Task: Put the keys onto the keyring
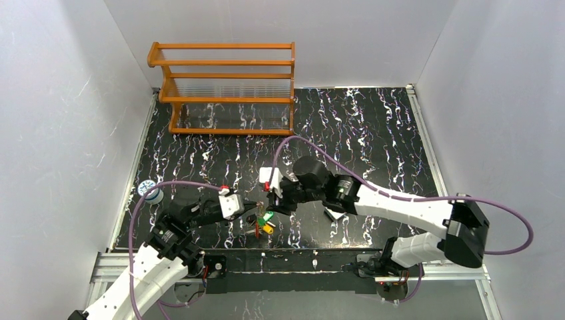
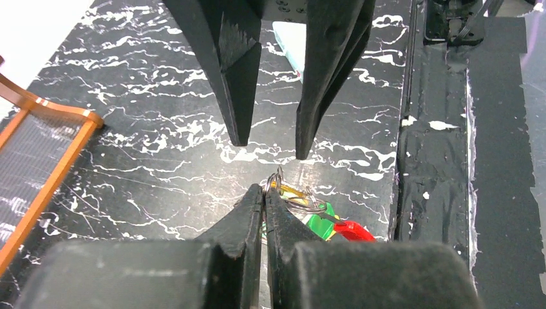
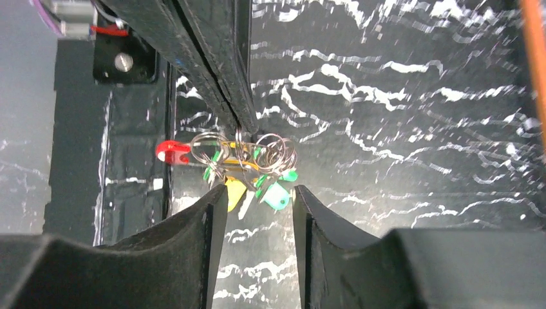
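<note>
A bunch of thin silver wire rings forms the keyring (image 3: 273, 149), with small keys hanging from it: yellow head (image 3: 234, 193), green head (image 3: 277, 195) and a red tab (image 3: 170, 151). My left gripper (image 2: 265, 188) is shut on one silver ring (image 2: 278, 179) and holds the bunch well above the black table. The bunch also shows in the top view (image 1: 265, 223) and in the left wrist view, below the left fingers (image 2: 322, 222). My right gripper (image 3: 257, 192) is open, facing the left gripper with its fingertips on either side of the hanging keys, touching nothing.
An orange wire rack (image 1: 226, 87) stands at the back left. A small white and blue roll (image 1: 150, 191) sits at the left edge. The table's front rail (image 1: 300, 257) runs in front of the keys. A pale flat item (image 2: 288, 38) lies beyond the right gripper.
</note>
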Robot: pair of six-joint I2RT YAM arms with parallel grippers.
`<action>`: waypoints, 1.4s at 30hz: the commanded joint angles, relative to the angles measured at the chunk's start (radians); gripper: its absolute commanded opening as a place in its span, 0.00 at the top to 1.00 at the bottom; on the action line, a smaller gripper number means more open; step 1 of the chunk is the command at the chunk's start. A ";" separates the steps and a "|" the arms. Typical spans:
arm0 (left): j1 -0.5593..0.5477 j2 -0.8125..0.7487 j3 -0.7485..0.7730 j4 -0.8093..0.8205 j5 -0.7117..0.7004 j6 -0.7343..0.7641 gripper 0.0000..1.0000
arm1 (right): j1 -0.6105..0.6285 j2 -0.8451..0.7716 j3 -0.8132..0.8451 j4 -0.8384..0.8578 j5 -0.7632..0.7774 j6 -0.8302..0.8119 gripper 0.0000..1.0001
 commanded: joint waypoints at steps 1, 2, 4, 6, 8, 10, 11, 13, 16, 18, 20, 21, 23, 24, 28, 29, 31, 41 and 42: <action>-0.002 -0.058 0.006 0.042 -0.003 -0.018 1.00 | 0.000 -0.097 -0.083 0.283 -0.012 0.015 0.49; -0.002 -0.071 0.003 0.048 -0.005 -0.021 1.00 | -0.001 -0.111 -0.099 0.307 -0.018 0.022 0.49; -0.002 -0.097 -0.004 0.059 -0.006 -0.025 1.00 | -0.001 -0.129 -0.123 0.353 -0.037 0.035 0.49; -0.002 -0.121 -0.009 0.071 -0.007 -0.029 1.00 | 0.000 -0.142 -0.141 0.386 -0.063 0.050 0.49; -0.002 -0.145 -0.015 0.081 -0.008 -0.033 1.00 | 0.000 -0.146 -0.150 0.409 -0.097 0.055 0.50; -0.002 -0.168 -0.019 0.092 -0.006 -0.037 1.00 | 0.000 -0.143 -0.151 0.417 -0.124 0.056 0.50; -0.002 -0.180 -0.021 0.098 -0.006 -0.039 1.00 | 0.000 -0.140 -0.150 0.418 -0.133 0.055 0.51; -0.002 -0.204 -0.027 0.106 -0.010 -0.044 1.00 | 0.000 -0.135 -0.145 0.416 -0.152 0.054 0.54; -0.002 -0.226 -0.034 0.114 -0.023 -0.049 1.00 | 0.000 -0.126 -0.139 0.408 -0.171 0.048 0.60; -0.002 -0.231 -0.034 0.115 -0.026 -0.051 1.00 | 0.000 -0.122 -0.135 0.399 -0.170 0.045 0.63; -0.002 -0.229 -0.034 0.117 -0.025 -0.052 1.00 | 0.000 -0.118 -0.133 0.392 -0.167 0.042 0.66; -0.002 -0.226 -0.034 0.117 -0.023 -0.051 1.00 | 0.000 -0.115 -0.131 0.389 -0.167 0.040 0.68; -0.002 -0.218 -0.033 0.116 -0.019 -0.051 1.00 | 0.000 -0.110 -0.127 0.386 -0.166 0.041 0.70; -0.002 -0.217 -0.033 0.115 -0.017 -0.052 1.00 | 0.000 -0.107 -0.126 0.385 -0.165 0.041 0.72; -0.002 -0.215 -0.031 0.115 -0.014 -0.051 1.00 | 0.000 -0.091 -0.119 0.386 -0.166 0.043 0.77; -0.002 -0.216 -0.031 0.115 -0.014 -0.051 1.00 | 0.000 -0.087 -0.118 0.385 -0.167 0.043 0.78; -0.002 -0.216 -0.031 0.115 -0.014 -0.051 1.00 | 0.000 -0.074 -0.114 0.382 -0.165 0.043 0.82; -0.002 -0.217 -0.031 0.115 -0.015 -0.051 1.00 | 0.000 -0.051 -0.109 0.372 -0.144 0.042 0.99; -0.002 -0.217 -0.031 0.115 -0.015 -0.052 1.00 | 0.000 -0.048 -0.109 0.370 -0.143 0.042 0.99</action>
